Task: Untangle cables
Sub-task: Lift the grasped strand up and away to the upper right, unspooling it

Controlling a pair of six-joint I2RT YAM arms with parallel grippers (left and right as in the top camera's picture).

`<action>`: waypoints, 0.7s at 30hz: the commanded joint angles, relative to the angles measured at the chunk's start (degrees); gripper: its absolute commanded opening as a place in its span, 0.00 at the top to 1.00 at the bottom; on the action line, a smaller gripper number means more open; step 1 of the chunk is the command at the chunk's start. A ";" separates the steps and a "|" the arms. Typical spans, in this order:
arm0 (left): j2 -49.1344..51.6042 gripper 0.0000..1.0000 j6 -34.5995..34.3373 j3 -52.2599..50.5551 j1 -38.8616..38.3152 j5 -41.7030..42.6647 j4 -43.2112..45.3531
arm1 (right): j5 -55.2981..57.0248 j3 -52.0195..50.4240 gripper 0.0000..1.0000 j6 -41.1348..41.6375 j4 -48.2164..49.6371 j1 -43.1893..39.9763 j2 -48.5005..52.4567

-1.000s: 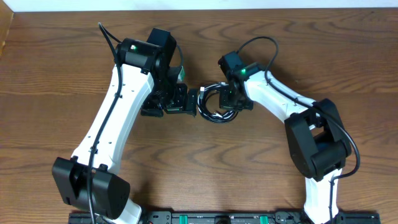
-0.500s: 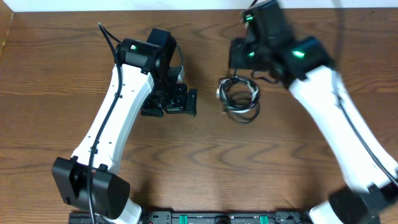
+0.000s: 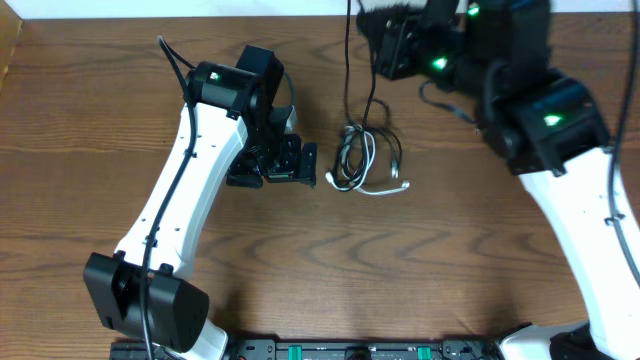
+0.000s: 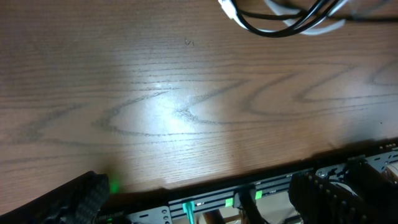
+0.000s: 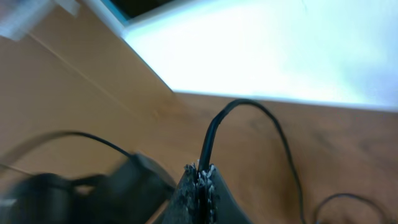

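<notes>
Surface: brown wood-grain table (image 3: 90,120), with a white strip (image 3: 150,8) along its far edge and a black rail with green lights (image 3: 340,351) along the near edge. Left gripper (image 3: 308,165) sits low over the table just left of the cables (image 3: 362,160), jaws spread wide, nothing between them and not touching the cords. Right gripper (image 5: 200,182) is raised over the far edge, jaws pinched tight on one black cable (image 5: 211,134) that runs from the heap toward the far side (wrist view is blurred, but the cord clearly comes out from between the fingers). The rest of the cables lie in a loose coil mid-table, between the arms. Count: two arms, two grippers, one white cord (image 3: 375,188) with its plug end at the right; black strands overlap in the coil, can't count them.
</notes>
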 commanded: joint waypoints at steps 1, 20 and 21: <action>0.22 0.02 0.74 -0.22 -0.13 -0.81 -0.17 | -2.40 10.51 0.99 -0.44 0.24 -2.54 -2.19; 0.22 0.02 0.74 -0.22 -0.13 -0.81 -0.17 | 5.86 17.51 0.99 0.28 -12.46 -7.15 2.45; 0.22 0.02 0.74 -0.22 -0.13 -0.81 -0.17 | 4.76 17.92 0.99 0.33 -10.95 -7.13 2.34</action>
